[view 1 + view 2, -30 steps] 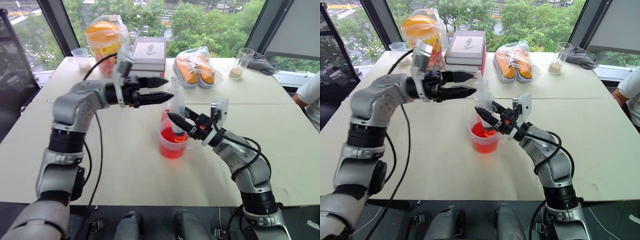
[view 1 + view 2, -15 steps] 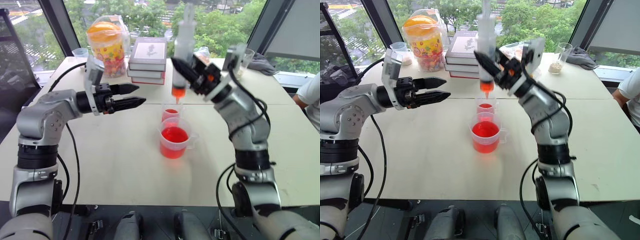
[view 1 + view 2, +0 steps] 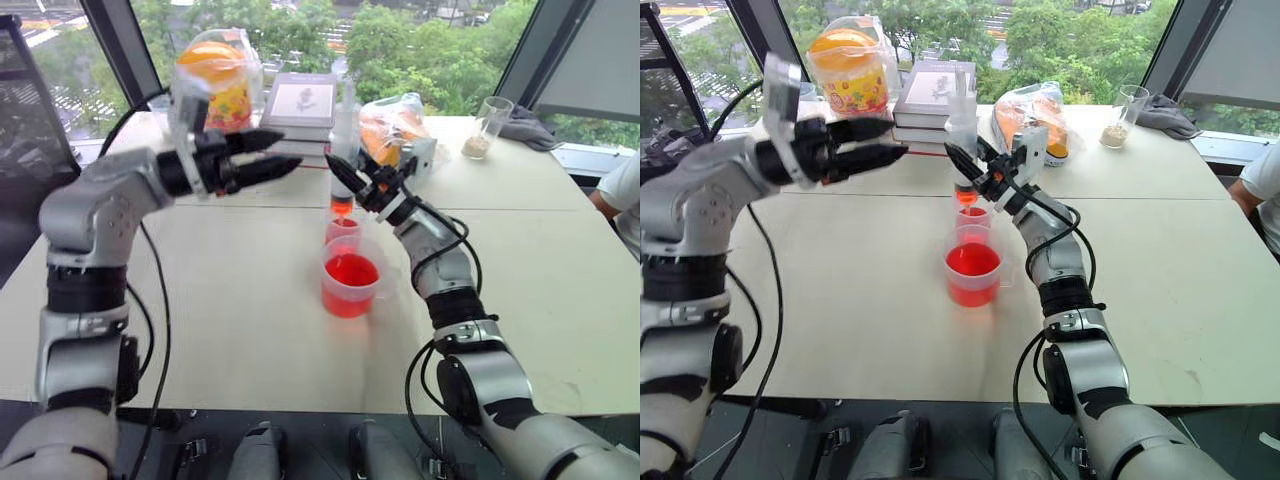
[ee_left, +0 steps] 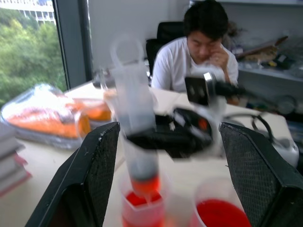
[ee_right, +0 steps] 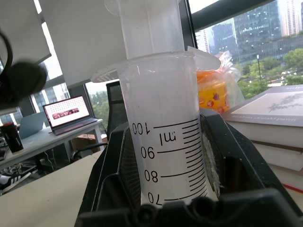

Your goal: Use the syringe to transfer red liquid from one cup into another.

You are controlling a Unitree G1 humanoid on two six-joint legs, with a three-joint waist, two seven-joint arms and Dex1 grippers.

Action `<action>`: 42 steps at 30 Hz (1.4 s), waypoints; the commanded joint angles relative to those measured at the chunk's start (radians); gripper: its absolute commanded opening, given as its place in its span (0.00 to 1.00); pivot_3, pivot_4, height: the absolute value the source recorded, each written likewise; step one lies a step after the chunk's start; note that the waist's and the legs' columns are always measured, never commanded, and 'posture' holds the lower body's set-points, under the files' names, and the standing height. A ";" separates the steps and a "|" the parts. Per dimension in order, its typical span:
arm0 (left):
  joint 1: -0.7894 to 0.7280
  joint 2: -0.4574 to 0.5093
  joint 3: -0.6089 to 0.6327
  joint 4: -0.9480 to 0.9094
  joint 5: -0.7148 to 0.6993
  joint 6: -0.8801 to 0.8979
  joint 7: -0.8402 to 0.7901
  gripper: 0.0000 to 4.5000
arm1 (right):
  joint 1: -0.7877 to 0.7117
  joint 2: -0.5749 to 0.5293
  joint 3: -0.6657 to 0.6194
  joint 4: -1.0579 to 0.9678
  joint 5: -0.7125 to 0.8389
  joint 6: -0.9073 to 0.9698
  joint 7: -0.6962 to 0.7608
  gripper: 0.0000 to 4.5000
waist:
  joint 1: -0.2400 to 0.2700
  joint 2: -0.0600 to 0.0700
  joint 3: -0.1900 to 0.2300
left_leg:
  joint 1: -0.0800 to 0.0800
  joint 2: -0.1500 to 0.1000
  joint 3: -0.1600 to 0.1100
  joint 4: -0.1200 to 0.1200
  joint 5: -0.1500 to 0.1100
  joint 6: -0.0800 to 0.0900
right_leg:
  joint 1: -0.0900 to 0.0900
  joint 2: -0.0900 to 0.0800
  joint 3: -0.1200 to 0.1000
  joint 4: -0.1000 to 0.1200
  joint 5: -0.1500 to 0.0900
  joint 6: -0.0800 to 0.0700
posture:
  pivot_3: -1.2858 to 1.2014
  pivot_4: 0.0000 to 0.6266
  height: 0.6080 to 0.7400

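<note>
The syringe [image 3: 962, 140] stands upright above the table, its wide clear barrel printed with millilitre marks and its pale plunger drawn up out of the top. A little red liquid [image 4: 144, 185] sits at the bottom of the barrel, by the orange-red tip, which points down into the small cup [image 3: 971, 217] just beneath it. That cup holds some red liquid. Close to it on the near side stands the larger cup [image 3: 972, 273], holding far more of the bright red liquid.
</note>
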 commanded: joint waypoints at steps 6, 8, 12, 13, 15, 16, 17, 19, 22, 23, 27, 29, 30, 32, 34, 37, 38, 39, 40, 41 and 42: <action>-0.187 -0.109 -0.080 0.304 0.130 -0.197 -0.109 0.77 | -0.018 0.013 0.004 -0.027 -0.030 -0.047 -0.009 0.31 | -0.008 0.000 0.000 | 0.000 0.001 0.000 -0.002 0.000 0.000 | -0.001 0.001 0.000 0.000 0.000 0.000 | 0.52 0.24 1.00; -0.214 -0.137 -0.086 0.356 0.148 -0.225 -0.126 0.77 | -0.020 0.011 0.002 -0.013 -0.035 -0.053 -0.007 0.31 | -0.009 0.000 0.000 | 0.000 0.001 0.000 -0.002 0.000 0.000 | -0.002 0.002 0.000 0.000 0.000 0.000 | 0.52 0.24 1.00; -0.263 -0.190 -0.088 0.448 0.178 -0.273 -0.142 0.77 | -0.020 0.011 0.000 0.000 -0.041 -0.055 -0.005 0.31 | -0.006 0.000 0.000 | 0.000 0.001 0.000 -0.002 0.000 0.000 | -0.002 0.002 0.000 0.000 0.000 0.000 | 0.52 0.24 1.00; -0.273 -0.199 -0.087 0.469 0.185 -0.285 -0.145 0.77 | -0.020 0.012 0.002 0.002 -0.042 -0.055 -0.005 0.31 | -0.006 0.000 0.000 | -0.001 0.001 0.000 -0.002 0.000 0.000 | -0.002 0.001 0.000 0.000 0.000 0.000 | 0.52 0.24 1.00; -0.288 -0.209 -0.082 0.499 0.191 -0.297 -0.163 0.77 | -0.019 0.018 0.005 0.005 -0.046 -0.056 -0.006 0.31 | -0.006 0.000 0.000 | -0.001 0.001 0.000 -0.002 0.000 0.000 | -0.002 0.001 0.000 0.000 0.000 0.000 | 0.52 0.24 1.00; -0.294 -0.213 -0.081 0.511 0.194 -0.301 -0.169 0.77 | -0.018 0.021 0.007 0.005 -0.048 -0.056 -0.007 0.31 | -0.006 0.000 0.000 | -0.001 0.001 0.000 -0.002 0.000 0.000 | -0.002 0.001 0.000 0.000 0.000 0.000 | 0.52 0.24 1.00; -0.300 -0.218 -0.080 0.524 0.195 -0.298 -0.176 0.77 | -0.017 0.023 0.008 0.004 -0.049 -0.056 -0.007 0.31 | -0.006 0.000 0.000 | -0.001 0.001 0.000 -0.002 0.000 0.000 | -0.002 0.001 0.000 0.000 0.000 0.000 | 0.52 0.24 1.00; -0.306 -0.224 -0.078 0.542 0.197 -0.292 -0.191 0.77 | -0.015 0.027 0.010 0.000 -0.053 -0.056 -0.009 0.31 | -0.008 0.000 0.000 | -0.001 0.001 0.000 -0.002 0.000 0.000 | -0.002 0.002 0.000 0.000 0.000 0.000 | 0.52 0.24 1.00; -0.312 -0.235 -0.075 0.564 0.207 -0.299 -0.203 0.49 | -0.016 0.029 0.010 -0.004 -0.054 -0.053 -0.009 0.31 | -0.009 0.000 0.000 | -0.001 0.001 0.000 -0.002 0.000 0.000 | -0.002 0.002 0.000 0.000 0.000 0.000 | 0.52 0.24 1.00; -0.316 -0.239 -0.073 0.575 0.212 -0.306 -0.202 0.38 | -0.017 0.028 0.009 -0.003 -0.054 -0.053 -0.008 0.31 | -0.009 0.000 0.000 | -0.001 0.001 0.000 -0.002 0.000 0.000 | -0.002 0.002 0.000 0.000 0.000 0.000 | 0.52 0.24 1.00; -0.325 -0.251 -0.067 0.608 0.231 -0.329 -0.208 0.01 | -0.020 0.020 0.008 -0.011 -0.055 -0.054 -0.006 0.31 | -0.006 0.000 0.000 | -0.001 0.001 0.000 -0.002 0.000 0.000 | -0.002 0.001 0.000 0.000 0.000 0.000 | 0.52 0.24 1.00; -0.321 -0.257 -0.068 0.619 0.244 -0.349 -0.211 0.01 | -0.024 0.013 0.005 -0.024 -0.055 -0.051 -0.007 0.31 | -0.006 0.000 0.000 | -0.001 0.001 0.000 -0.002 0.000 0.000 | -0.002 0.001 0.000 0.000 0.000 0.000 | 0.52 0.24 1.00; -0.319 -0.259 -0.068 0.623 0.249 -0.357 -0.214 0.01 | -0.024 0.009 0.004 -0.030 -0.056 -0.050 -0.008 0.31 | -0.006 0.000 0.000 | -0.001 0.001 0.000 -0.002 0.000 0.000 | -0.002 0.001 0.000 -0.001 0.000 0.000 | 0.52 0.24 1.00; -0.306 -0.268 -0.071 0.631 0.262 -0.375 -0.216 0.01 | -0.030 -0.001 -0.001 -0.048 -0.052 -0.041 -0.011 0.31 | -0.005 0.000 0.000 | -0.001 0.001 0.000 -0.002 0.000 0.000 | -0.002 0.001 0.000 0.000 0.000 0.000 | 0.52 0.24 1.00; -0.289 -0.274 -0.080 0.631 0.274 -0.396 -0.222 0.01 | -0.036 -0.012 -0.006 -0.063 -0.047 -0.033 -0.014 0.31 | -0.006 0.000 0.000 | -0.001 0.001 0.000 -0.002 0.000 0.000 | -0.002 0.001 0.000 0.000 0.000 0.000 | 0.52 0.24 1.00; -0.255 -0.284 -0.087 0.624 0.281 -0.404 -0.236 0.01 | -0.047 -0.028 -0.014 -0.091 -0.039 -0.016 -0.019 0.31 | -0.006 0.000 0.000 | -0.001 0.001 0.000 -0.002 0.000 0.000 | -0.002 0.001 0.000 0.000 0.000 0.000 | 0.52 0.24 1.00; -0.247 -0.287 -0.090 0.622 0.287 -0.411 -0.237 0.01 | -0.050 -0.033 -0.015 -0.098 -0.037 -0.012 -0.020 0.31 | -0.007 0.000 0.000 | -0.001 0.001 0.000 -0.002 0.000 0.000 | -0.002 0.001 0.000 0.000 0.000 0.000 | 0.52 0.24 1.00; -0.240 -0.289 -0.093 0.622 0.292 -0.415 -0.238 0.01 | -0.056 -0.037 -0.017 -0.104 -0.035 -0.007 -0.023 0.31 | -0.007 0.000 0.000 | -0.001 0.001 0.000 -0.002 0.000 0.000 | -0.002 0.001 0.000 0.000 0.000 0.000 | 0.52 0.24 1.00; -0.234 -0.292 -0.094 0.622 0.293 -0.415 -0.239 0.01 | -0.062 -0.041 -0.020 -0.110 -0.032 -0.002 -0.025 0.31 | -0.007 0.000 0.000 | -0.001 0.001 0.000 -0.002 0.000 0.000 | -0.002 0.001 0.000 0.000 0.000 0.000 | 0.52 0.24 1.00; -0.230 -0.294 -0.095 0.622 0.294 -0.416 -0.239 0.01 | -0.065 -0.043 -0.022 -0.114 -0.030 0.002 -0.026 0.31 | -0.007 0.000 0.000 | -0.001 0.001 0.000 -0.002 0.000 0.000 | -0.002 0.001 0.000 0.000 0.000 0.000 | 0.52 0.24 1.00; -0.228 -0.296 -0.094 0.622 0.294 -0.414 -0.238 0.01 | -0.068 -0.045 -0.023 -0.118 -0.028 0.005 -0.028 0.31 | -0.007 0.000 0.000 | -0.001 0.001 0.000 -0.002 0.000 0.000 | -0.002 0.001 0.000 0.000 0.000 0.000 | 0.52 0.24 1.00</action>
